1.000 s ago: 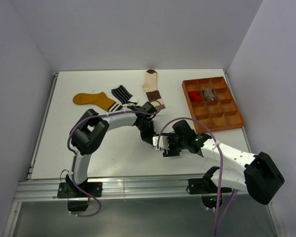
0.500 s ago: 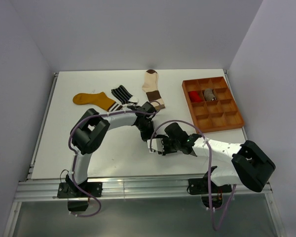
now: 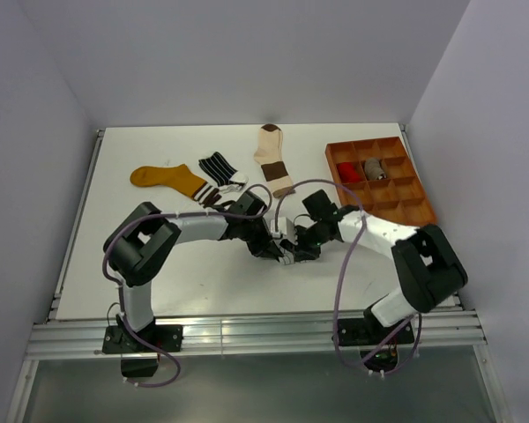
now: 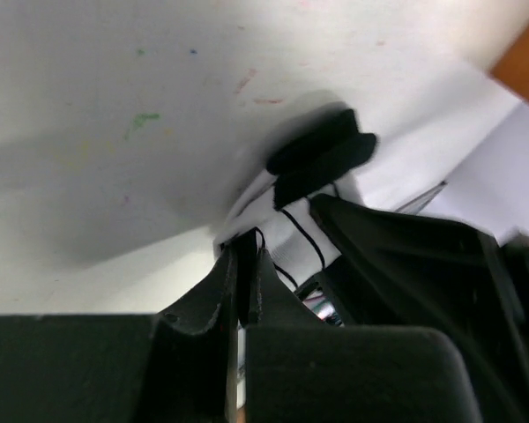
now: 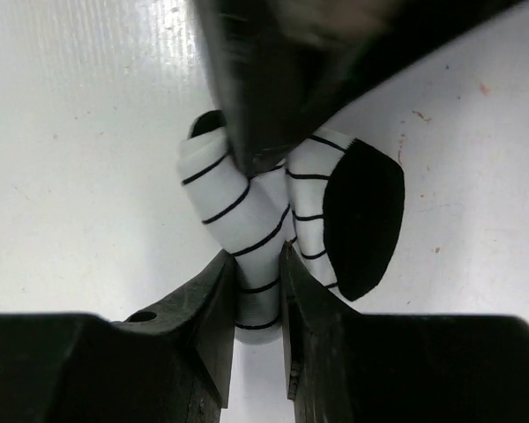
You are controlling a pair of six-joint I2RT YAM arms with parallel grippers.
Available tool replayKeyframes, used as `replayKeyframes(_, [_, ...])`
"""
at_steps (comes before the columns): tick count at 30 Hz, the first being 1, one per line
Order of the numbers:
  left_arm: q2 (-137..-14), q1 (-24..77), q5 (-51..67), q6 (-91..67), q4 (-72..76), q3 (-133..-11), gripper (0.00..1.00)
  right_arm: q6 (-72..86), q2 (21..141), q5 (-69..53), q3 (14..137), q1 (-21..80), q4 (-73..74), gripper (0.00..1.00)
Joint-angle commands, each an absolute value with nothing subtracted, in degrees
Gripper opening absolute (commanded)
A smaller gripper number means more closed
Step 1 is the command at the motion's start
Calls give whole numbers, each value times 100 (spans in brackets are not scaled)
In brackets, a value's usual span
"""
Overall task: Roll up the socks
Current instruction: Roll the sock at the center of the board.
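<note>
A white striped sock, bunched into a loose curl, lies on the bench near the middle of its near edge, where the two arms meet. The right fingers are clamped on one end of it. The left fingers are pressed tightly together with their tips at the sock; whether any cloth is caught between them cannot be told. A mustard sock, a black striped sock and a cream sock lie flat along the far edge, and a tray sits at the right edge. The sock looks light, soft and floppy, likely to unroll if released, so it is best pinched across the bundled layers.
</note>
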State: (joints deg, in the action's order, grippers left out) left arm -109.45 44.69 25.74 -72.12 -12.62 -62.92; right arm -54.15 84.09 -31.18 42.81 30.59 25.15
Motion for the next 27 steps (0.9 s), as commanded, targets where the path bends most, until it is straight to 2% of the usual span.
replayKeyframes(1, [-10460,4623,2347,-7883,-433,-5864,6,-5729,9084,-3690,4963,2524,3863,12])
replayKeyframes(7, [-10283,4737,1856,-7963,131,-5546,7,-6108,10552,-4244,6220,2171,5446,12])
replayKeyframes(11, [-10117,4729,1469,-7744,491,-5257,17,-5924,11293,-4113,6740,2065,5827,9])
replayKeyframes(13, [-10047,4755,1162,-7437,388,-5273,23,-5872,11539,-4131,7004,2013,6028,11])
replayKeyframes(21, [-9283,4843,-324,-6235,710,-4984,41,-5564,11908,-3929,7382,1986,6284,11])
replayKeyframes(27, [-9482,4948,245,-4774,1546,-5150,43,-5370,12094,-3973,7550,1978,6328,10])
